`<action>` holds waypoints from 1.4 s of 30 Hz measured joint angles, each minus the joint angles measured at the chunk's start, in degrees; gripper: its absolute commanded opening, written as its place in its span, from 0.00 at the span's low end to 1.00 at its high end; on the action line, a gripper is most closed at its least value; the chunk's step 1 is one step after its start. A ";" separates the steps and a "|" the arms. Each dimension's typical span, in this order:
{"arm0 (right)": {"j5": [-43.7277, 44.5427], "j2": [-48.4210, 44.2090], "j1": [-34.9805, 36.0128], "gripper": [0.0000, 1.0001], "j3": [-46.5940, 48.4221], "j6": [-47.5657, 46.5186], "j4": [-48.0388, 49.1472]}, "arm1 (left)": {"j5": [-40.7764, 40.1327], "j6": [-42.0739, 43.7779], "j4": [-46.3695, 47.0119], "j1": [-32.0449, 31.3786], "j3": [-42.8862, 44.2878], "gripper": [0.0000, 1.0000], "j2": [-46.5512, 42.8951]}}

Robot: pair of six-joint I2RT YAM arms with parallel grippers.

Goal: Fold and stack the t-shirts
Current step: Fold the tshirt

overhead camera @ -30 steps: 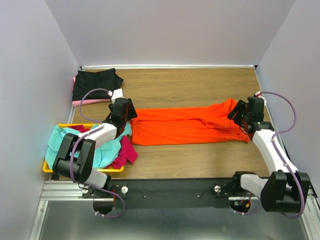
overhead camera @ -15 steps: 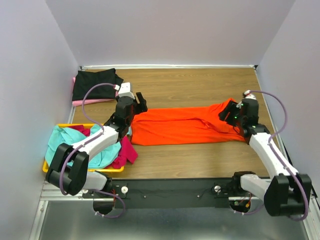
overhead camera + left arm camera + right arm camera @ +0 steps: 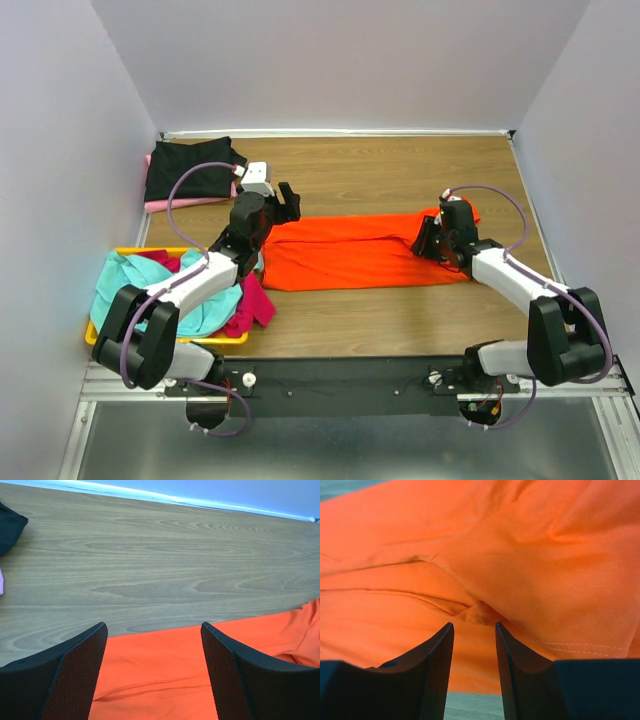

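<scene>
Lower left of the overhead view: a yellow tray (image 3: 92,338) holds a teal shirt (image 3: 115,273) and a magenta shirt (image 3: 258,300). Across the middle of the table (image 3: 380,170) the orange shirt (image 3: 350,258) lies as a long flat band. My left pincer (image 3: 292,204) hangs over its left end, fingers wide apart. My right pincer (image 3: 421,240) sits low over its right end, fingers narrowly apart, gripping nothing. Upper left, a black shirt (image 3: 190,165) lies on a pink shirt (image 3: 165,205). For a clean fold, I judge both pincers should pinch matching edges and lift level.
</scene>
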 measured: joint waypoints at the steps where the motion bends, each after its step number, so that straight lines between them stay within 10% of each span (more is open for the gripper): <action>1: 0.33 0.92 0.22 0.45 0.00 -0.02 0.00 | 0.15 0.13 0.07 0.00 0.00 0.83 0.02; 25: 4.59 7.48 0.63 0.35 1.18 0.83 1.03 | 1.84 0.79 0.55 0.02 0.00 0.83 3.43; 32: 4.57 9.16 0.66 0.06 1.55 1.25 1.86 | 1.84 0.90 0.52 0.00 0.00 0.83 3.45; 42: 4.26 4.87 0.66 0.01 1.53 1.27 1.99 | 1.84 1.22 0.39 0.00 0.04 0.83 4.42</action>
